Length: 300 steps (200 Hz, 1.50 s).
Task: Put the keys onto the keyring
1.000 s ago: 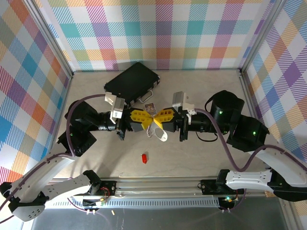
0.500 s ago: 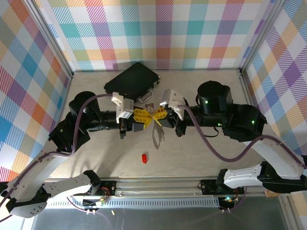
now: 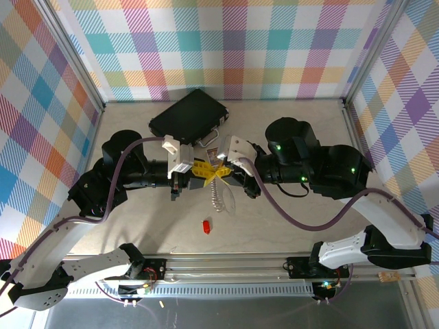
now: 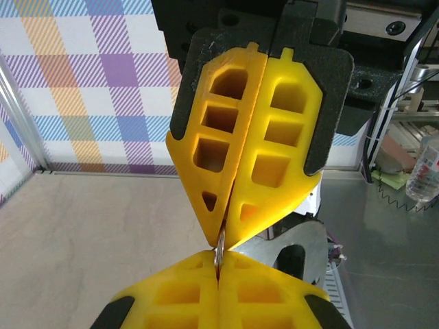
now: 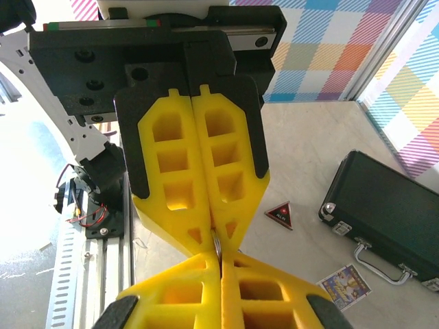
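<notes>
My two grippers meet tip to tip above the middle of the table, and both are shut on the keyring (image 3: 220,196). It is a thin silver-grey loop hanging from the pinch toward the near edge. The left gripper (image 3: 206,173) holds it from the left and the right gripper (image 3: 226,175) from the right. In the left wrist view the left gripper (image 4: 219,260) clamps the keyring's edge (image 4: 220,248). The right wrist view shows the right gripper (image 5: 219,259) doing the same to the keyring (image 5: 217,244). The keys, one tiny red piece (image 3: 206,225), lie on the table below the grippers.
A black case (image 3: 188,115) with a metal handle lies at the back, also visible as the case (image 5: 391,209). A dark red flat triangle (image 5: 280,214) and a small picture card (image 5: 346,286) lie near it. Checked walls close the left, back and right sides.
Both grippers have moved slightly down with the keyring. The ring has swung from lying angled and broad to hanging narrow below the pinch. The red key has not moved.
</notes>
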### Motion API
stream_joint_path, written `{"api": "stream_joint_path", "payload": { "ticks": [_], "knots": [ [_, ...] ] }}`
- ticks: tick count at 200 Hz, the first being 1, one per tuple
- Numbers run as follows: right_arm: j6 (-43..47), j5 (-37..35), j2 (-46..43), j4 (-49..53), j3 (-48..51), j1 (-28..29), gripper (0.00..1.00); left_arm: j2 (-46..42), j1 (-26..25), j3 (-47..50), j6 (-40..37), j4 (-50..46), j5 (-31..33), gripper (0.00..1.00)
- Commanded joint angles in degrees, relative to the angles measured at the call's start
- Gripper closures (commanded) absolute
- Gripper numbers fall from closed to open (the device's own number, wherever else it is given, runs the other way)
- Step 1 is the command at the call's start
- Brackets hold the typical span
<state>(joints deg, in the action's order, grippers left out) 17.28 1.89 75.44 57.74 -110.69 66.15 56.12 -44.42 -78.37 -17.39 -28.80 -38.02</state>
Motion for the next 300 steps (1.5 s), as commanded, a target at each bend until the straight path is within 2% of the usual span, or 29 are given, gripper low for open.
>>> {"api": "stream_joint_path", "payload": {
  "ticks": [1,11,35,46,97,136,210,247,300],
  "knots": [
    [0.18,2.08,-0.42,-1.51,-0.75,1.00,1.00,-1.43,0.37,0.37,1.10,3.67,0.84,1.00],
    [-0.36,2.33,-0.91,-2.36,-0.37,1.01,1.00,-2.25,0.30,1.24,2.07,5.45,0.93,1.00],
    [-1.94,1.76,-3.51,-6.13,2.22,1.04,0.65,-3.70,0.31,3.12,4.35,9.23,0.78,1.00],
    [-2.75,0.75,-5.26,-8.29,4.17,1.04,0.56,-4.00,0.30,3.77,5.29,10.45,0.46,1.00],
    [-6.11,-2.14,-11.55,-12.72,12.71,0.96,0.45,-4.28,0.30,4.65,6.95,14.80,1.72,1.00],
    [-9.11,-0.88,-13.65,-16.23,18.42,1.00,0.42,-3.58,0.31,4.72,7.10,15.65,2.84,1.00],
    [-9.72,0.72,-12.06,-21.08,21.23,1.00,0.47,-3.91,0.33,5.12,7.20,15.54,3.40,1.00],
    [-9.07,2.31,-11.98,-23.78,21.57,1.00,0.54,-3.89,0.32,5.65,7.49,16.11,0.54,1.00],
    [-7.96,1.71,-11.61,-24.76,20.60,1.00,0.56,-4.26,0.31,6.28,9.64,18.42,-4.74,1.00]
  ]
}}
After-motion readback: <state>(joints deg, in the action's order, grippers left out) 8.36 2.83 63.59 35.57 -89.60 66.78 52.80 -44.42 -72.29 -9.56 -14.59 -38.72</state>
